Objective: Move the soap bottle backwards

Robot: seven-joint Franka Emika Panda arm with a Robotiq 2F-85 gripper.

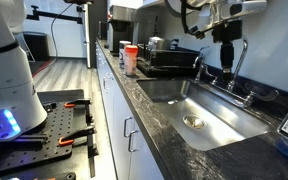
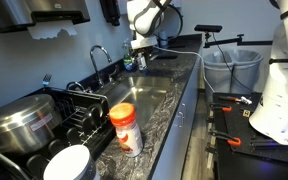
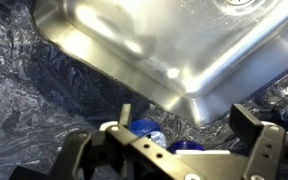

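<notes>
One tool (image 3: 184,118), jaws apart, over steel sink (image 3: 164,40) corner

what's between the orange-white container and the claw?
The steel sink basin fills the stretch from orange-white container to claw, in an exterior view.

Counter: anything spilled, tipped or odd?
Nothing stands out. The orange-lidded container stands upright on the counter, no spill shows around it, and the sink looks undamaged.
</notes>
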